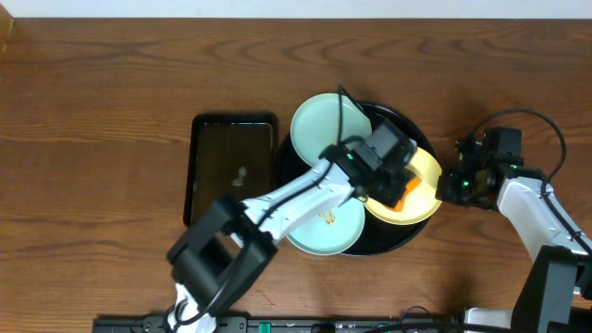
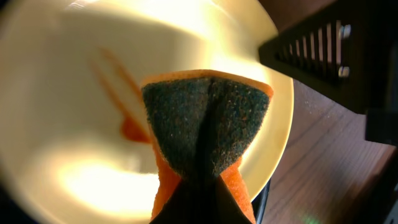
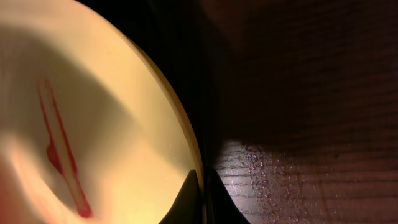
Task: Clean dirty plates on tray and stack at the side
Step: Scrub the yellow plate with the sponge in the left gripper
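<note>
Scene: a wooden desk [image 1: 111,92] seen from above, with a large round black tray [image 1: 396,118] at its centre and a smaller rectangular tray [image 1: 208,190] to the left of it.
Plates: three plates are on the round tray. One mint plate [image 1: 319,125] is at the back left. A second mint plate [image 1: 314,240] is at the front, partly under the left arm. The yellow plate [image 1: 427,176] lies at the right, overlapping the tray's rim.
Left end effector [image 1: 396,183]: clenched on a folded orange sponge [image 2: 205,124], whose dark scouring face is turned to the wrist camera, just above the yellow plate.
Right end effector [image 1: 450,185]: its fingertips are seen pinched together on the yellow plate's right rim, so the plate appears to be gripped and steadied.
Dirt: an orange-red sauce streak [image 2: 118,87] runs across the yellow plate's bowl, beside the sponge and not yet covered by it.
Step in hand: judged to be the wiping of the yellow plate.
Doing it well: the sponge is best pressed flat and drawn along the streak's length. The rim should be kept firmly held so the plate is not pushed off the tray edge. Light pressure is advised, since a thin plate held at one side could tip.
</note>
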